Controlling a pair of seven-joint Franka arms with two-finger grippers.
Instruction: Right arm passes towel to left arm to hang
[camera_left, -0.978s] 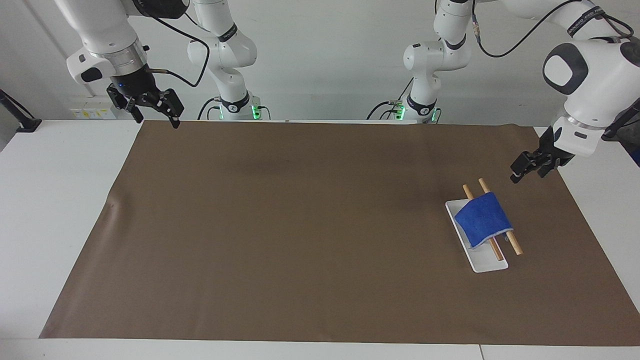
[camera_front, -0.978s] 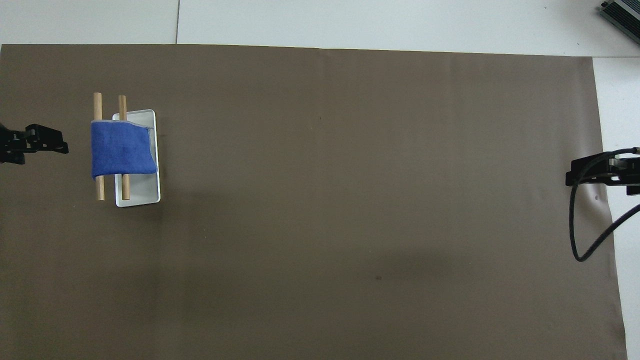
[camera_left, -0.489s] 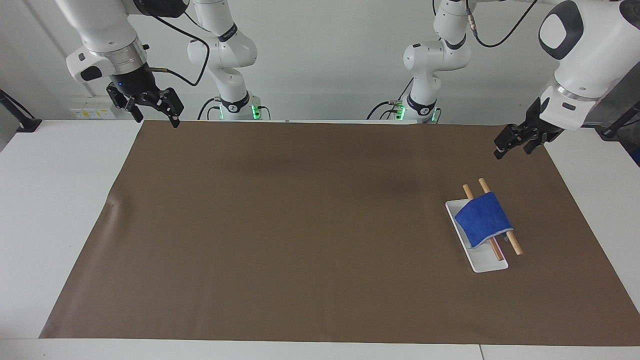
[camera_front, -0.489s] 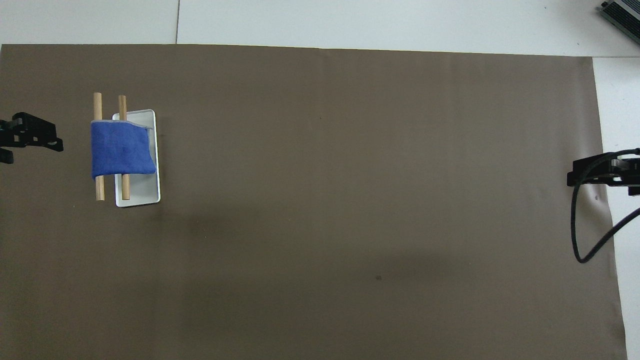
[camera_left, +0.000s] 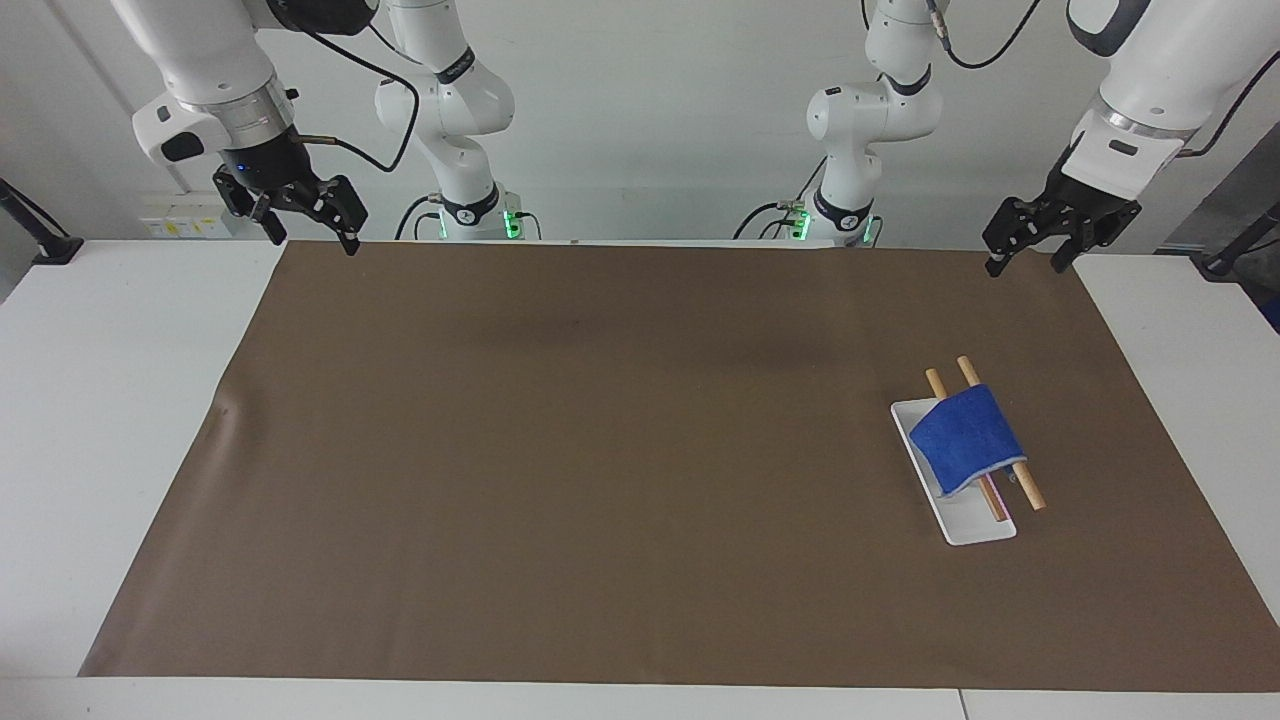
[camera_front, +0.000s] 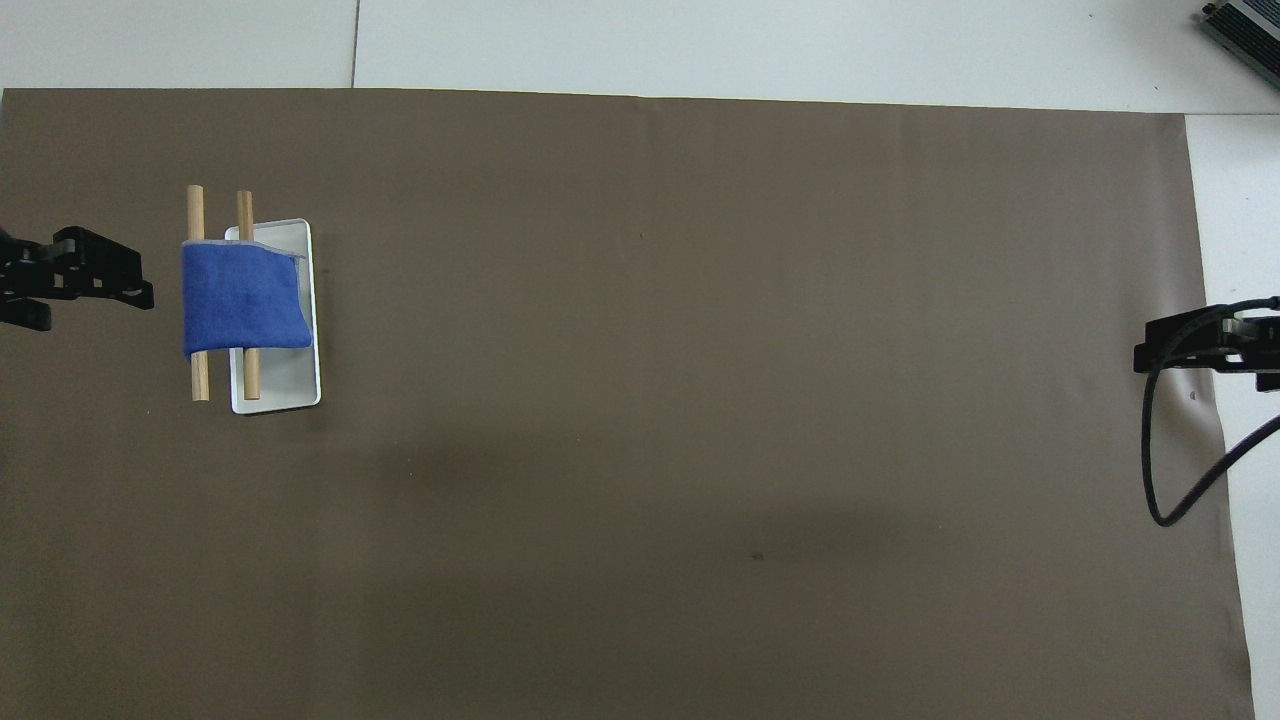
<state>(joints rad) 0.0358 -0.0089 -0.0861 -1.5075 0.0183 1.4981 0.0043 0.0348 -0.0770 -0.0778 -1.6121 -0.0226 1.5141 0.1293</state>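
The blue towel (camera_left: 968, 440) (camera_front: 245, 305) hangs draped over two wooden rods (camera_left: 1030, 492) (camera_front: 196, 210) of a small rack with a white base (camera_left: 975, 528) (camera_front: 280, 385), toward the left arm's end of the table. My left gripper (camera_left: 1022, 262) (camera_front: 90, 292) is open and empty, raised over the mat's short edge at the left arm's end, well clear of the rack. My right gripper (camera_left: 313, 240) (camera_front: 1200, 362) is open and empty, and waits raised over the mat's short edge at the right arm's end.
A brown mat (camera_left: 600, 450) (camera_front: 700, 400) covers most of the white table (camera_left: 110, 400). The right arm's black cable (camera_front: 1160, 480) loops over the mat's edge. A dark device (camera_front: 1245, 25) sits at the table's farthest corner.
My left gripper has risen and drawn back from beside the rack toward the robots' edge of the mat. The towel, the rack and the right gripper have stayed put.
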